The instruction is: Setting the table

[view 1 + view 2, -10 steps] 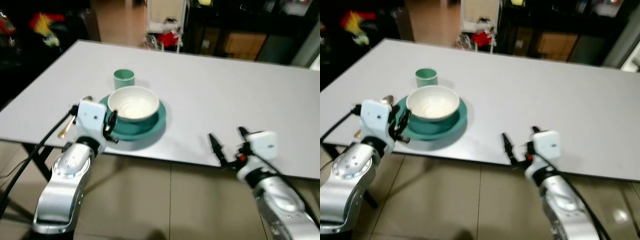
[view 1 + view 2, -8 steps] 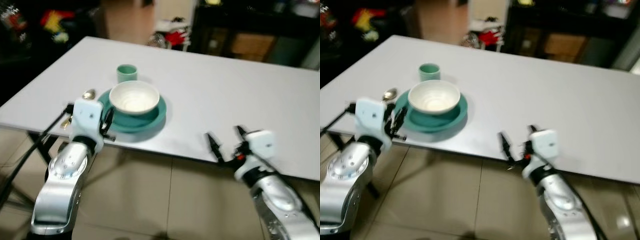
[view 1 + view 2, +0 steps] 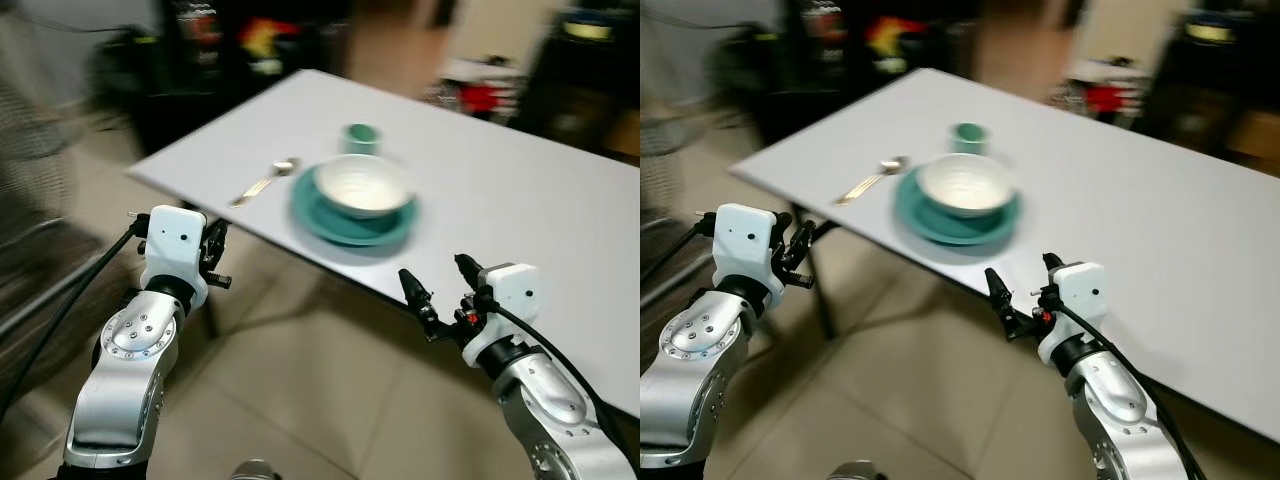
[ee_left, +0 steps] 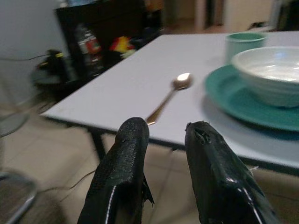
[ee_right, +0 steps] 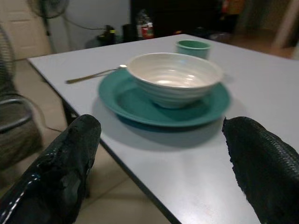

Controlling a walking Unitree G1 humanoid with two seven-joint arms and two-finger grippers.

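A white bowl [image 3: 362, 185] sits on a teal plate [image 3: 340, 216] near the front edge of the pale table [image 3: 520, 200]. A teal cup [image 3: 360, 134] stands just behind them. A gold spoon [image 3: 262, 181] lies flat on the table to the left of the plate. My left gripper [image 3: 218, 255] hangs in front of the table's near corner, over the floor. Its fingers [image 4: 128, 140] are a little apart and empty. My right gripper [image 3: 432, 268] is wide open and empty at the table's front edge, pointing at the plate.
Tiled floor [image 3: 300, 400] lies below both arms. A dark table leg [image 3: 818, 290] stands under the near corner. Dark shelving [image 3: 200, 40] with coloured clutter lines the back. A wire fan guard [image 3: 35, 170] is at the far left. The head views are blurred.
The whole picture has swung, so the camera moved: the table now lies further off and to the right. Only the left gripper is back from the table; both are empty, fingers unchanged. The table setting has not moved.
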